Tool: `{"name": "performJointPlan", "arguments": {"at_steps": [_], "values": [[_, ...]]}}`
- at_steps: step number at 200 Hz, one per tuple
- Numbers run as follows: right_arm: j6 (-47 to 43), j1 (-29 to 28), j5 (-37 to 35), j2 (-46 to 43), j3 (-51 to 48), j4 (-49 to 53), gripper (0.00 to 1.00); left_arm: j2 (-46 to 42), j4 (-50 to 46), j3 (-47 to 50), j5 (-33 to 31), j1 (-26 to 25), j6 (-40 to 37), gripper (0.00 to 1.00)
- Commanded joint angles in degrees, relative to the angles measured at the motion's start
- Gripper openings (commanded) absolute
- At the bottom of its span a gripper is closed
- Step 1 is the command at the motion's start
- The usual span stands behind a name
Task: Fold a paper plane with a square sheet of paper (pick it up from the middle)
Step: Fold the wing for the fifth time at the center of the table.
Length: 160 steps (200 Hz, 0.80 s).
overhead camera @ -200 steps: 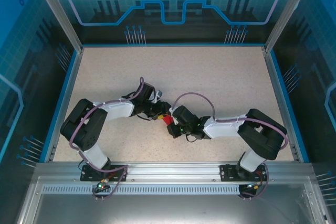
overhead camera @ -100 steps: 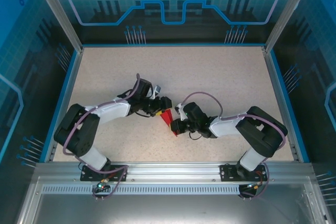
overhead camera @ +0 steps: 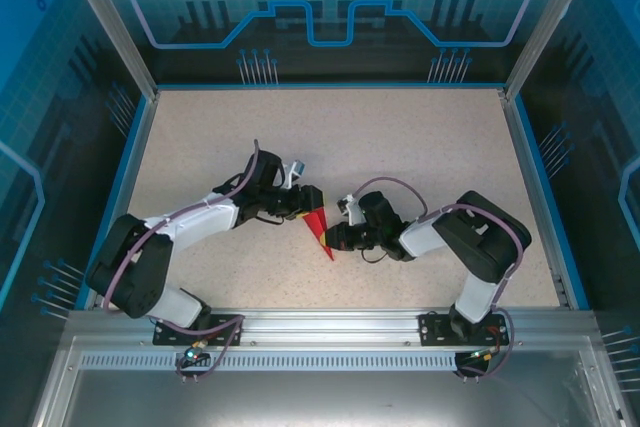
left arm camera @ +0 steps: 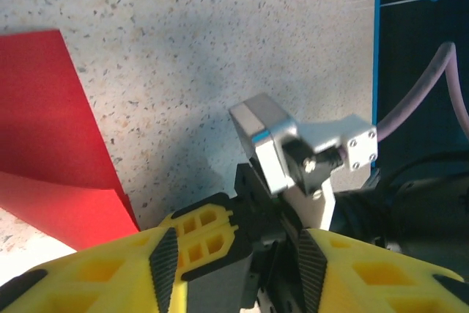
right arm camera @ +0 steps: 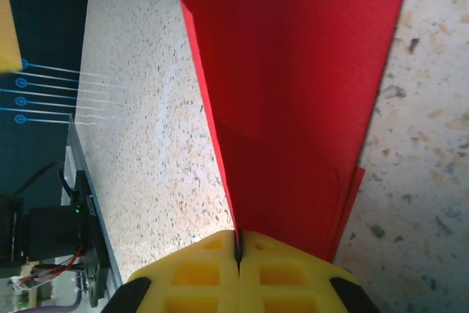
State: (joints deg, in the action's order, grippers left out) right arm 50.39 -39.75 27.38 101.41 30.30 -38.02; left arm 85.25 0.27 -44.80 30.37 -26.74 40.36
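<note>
top cam gives the layout: both arms are bent inward and meet mid-table. the red paper (overhead camera: 318,226), a narrow wedge w/ its point toward the arm bases, lies flat between the two hands. left gripper (overhead camera: 308,199) sits just at the wedge's wide far end, right gripper (overhead camera: 334,240) at its near tip on the right side. jaw detail is too small to tell from up there.

right wrist cam gives the grip: right gripper (right arm camera: 238,251) has its yellow fingers pressed together, and the paper's folded edge runs straight into the seam between them, so it's pinching the red paper (right arm camera: 293,71). the paper spreads ahead of the fingers and widens away from them, w/ layered edges showing on the right. speckled table (right arm camera: 146,108) lies either side. off to the left sit a dark wall w/ blue lines (right arm camera: 44,86) and a small board w/ a green light (right arm camera: 77,209).

left wrist cam: left gripper (left arm camera: 238,262) has its jaws apart, w/ no paper between them. the red paper (left arm camera: 51,144) lies ahead and to the left of the left finger (left arm camera: 95,273). whether that finger touches it, can't tell. straight ahead in the gap, a silver block (left arm camera: 267,137) on a white bracket and black hardware stand in the way, hiding the table beyond. a purple cable (left arm camera: 432,86) curves over the blue rim (left arm camera: 378,49) on the right.
</note>
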Motion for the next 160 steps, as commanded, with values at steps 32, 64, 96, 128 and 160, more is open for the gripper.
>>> {"name": "performJointPlan", "arguments": {"at_steps": [32,64,96,128,160], "values": [[6.4,1.8,2.7,3.6,-1.6,-7.4,0.02,3.5,6.5,2.5,3.1,-0.1,0.3,0.45],[9.5,2.3,2.3,5.3,-2.6,-10.2,0.02,3.6,7.7,3.5,3.0,-0.1,0.4,0.45],[12.1,2.6,2.2,7.1,-3.1,-12.3,0.01,3.6,8.9,4.6,2.9,-0.2,0.6,0.45],[13.1,2.9,3.0,8.2,-2.8,-12.2,0.01,4.2,9.4,5.0,3.5,-0.5,-0.1,0.44],[13.2,3.1,3.3,8.5,-2.4,-11.6,0.02,5.3,10.9,5.2,3.7,-0.8,-0.4,0.44]]}}
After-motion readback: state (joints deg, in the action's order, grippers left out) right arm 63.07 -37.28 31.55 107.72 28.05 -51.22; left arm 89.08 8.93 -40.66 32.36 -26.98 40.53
